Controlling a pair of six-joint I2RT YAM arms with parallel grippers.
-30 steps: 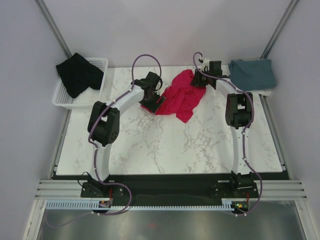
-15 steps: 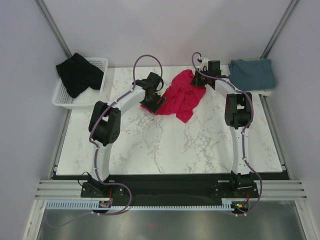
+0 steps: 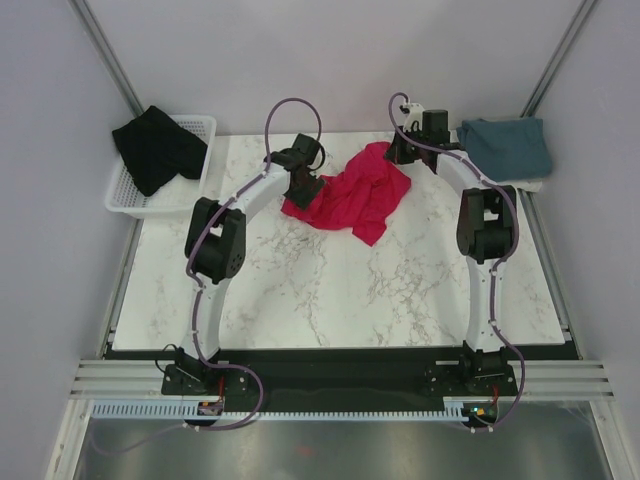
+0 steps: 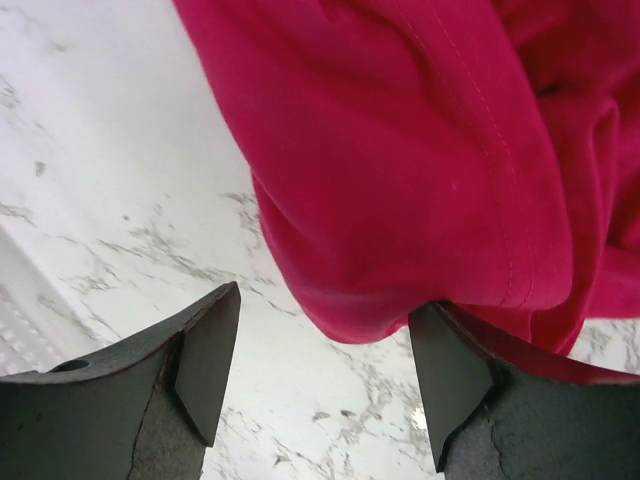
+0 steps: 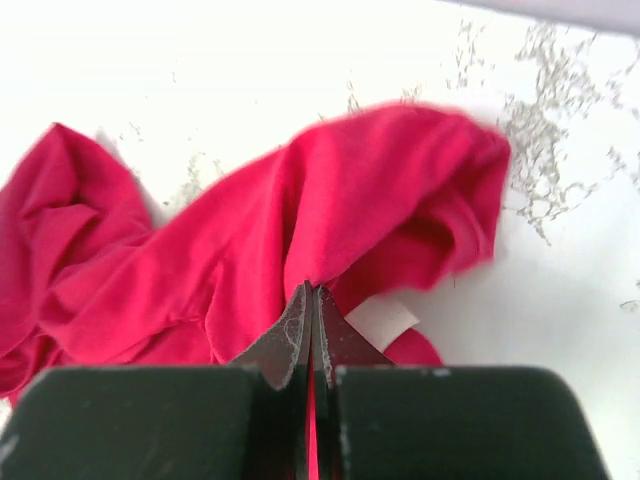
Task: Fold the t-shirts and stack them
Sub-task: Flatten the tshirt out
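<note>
Two dark fingers of the right gripper (image 5: 312,290) are pressed together, pinching a fold of the crumpled crimson red cloth t-shirt (image 5: 200,250). Toward nine o'clock from it, the left gripper (image 4: 322,315) has its jaws spread wide, with a rounded hem of that shirt between them, ungripped. The red cloth sprawls near twelve o'clock on the white marble-patterned table (image 3: 330,290). At two o'clock lies the dusty blue-grey t-shirt (image 3: 505,148); at ten o'clock the black t-shirt (image 3: 155,148) drapes over the white wire basket (image 3: 130,200)
</note>
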